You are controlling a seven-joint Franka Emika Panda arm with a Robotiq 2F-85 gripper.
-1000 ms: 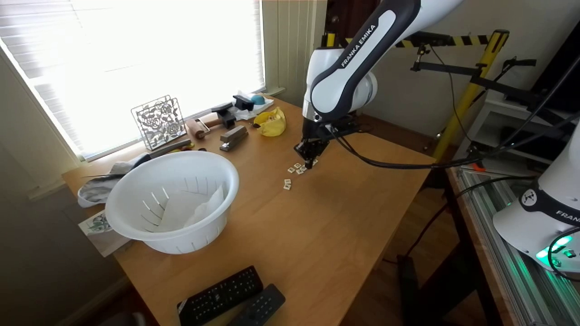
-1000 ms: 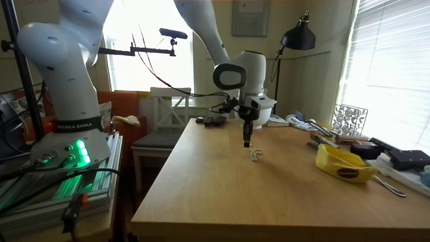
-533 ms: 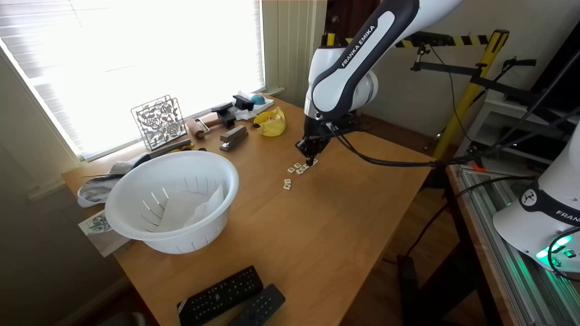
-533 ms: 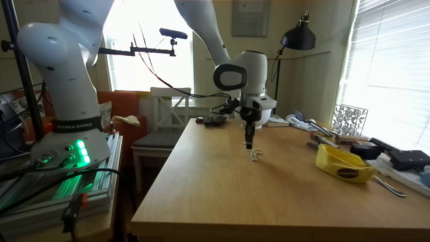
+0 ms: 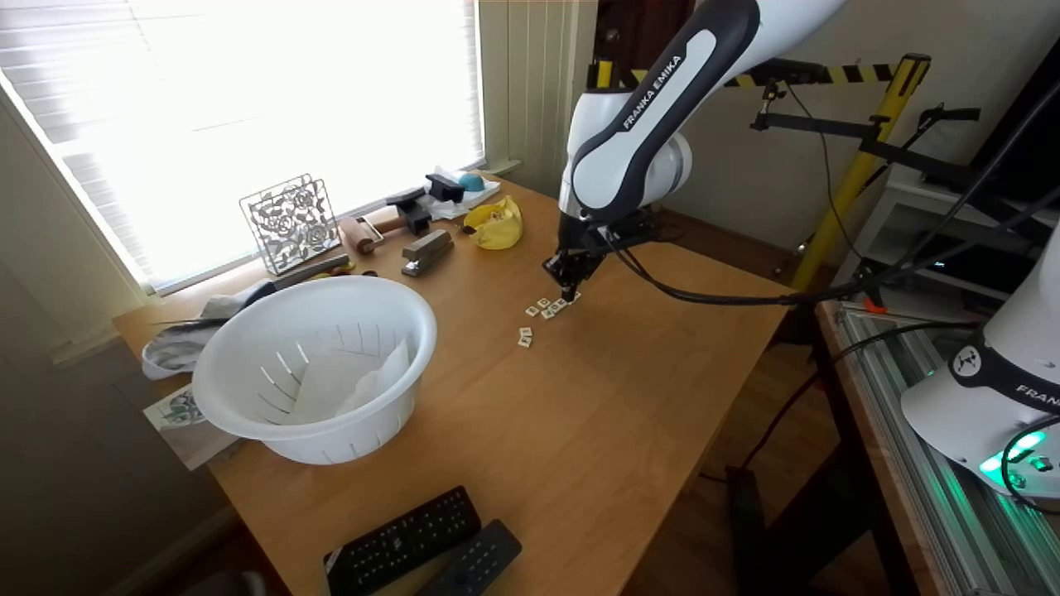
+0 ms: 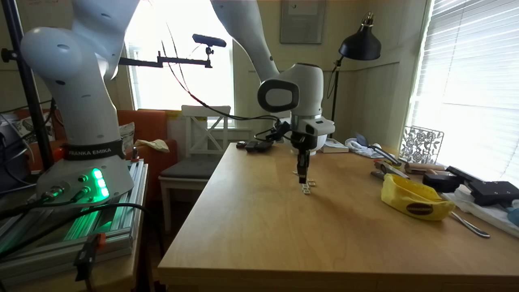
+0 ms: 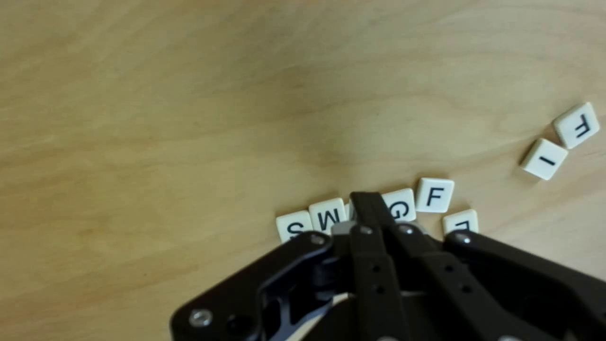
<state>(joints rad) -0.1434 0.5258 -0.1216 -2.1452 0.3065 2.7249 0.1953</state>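
- White, square, plastic-looking letter tiles [image 7: 399, 201] sit in a row on the light-brown wooden table [image 7: 189, 118], partly hidden.
- Black two-fingered gripper [image 6: 303, 179] over them: clenched, apparently empty; contact unclear.
- Step seems to be nudging tiles; next move calls for light pressure.

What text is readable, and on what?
"FRANKA EMIKA": arm link; robot base
"S": leftmost tile, wrist view
"M" or "W": second tile
"G": tile left of upright "F"
"F": upright tile; rightmost tile
"I": neighboring tile
Partly covered: tile below upright "F"
Too blurred: yellow pouch's label
Too small: remote buttons
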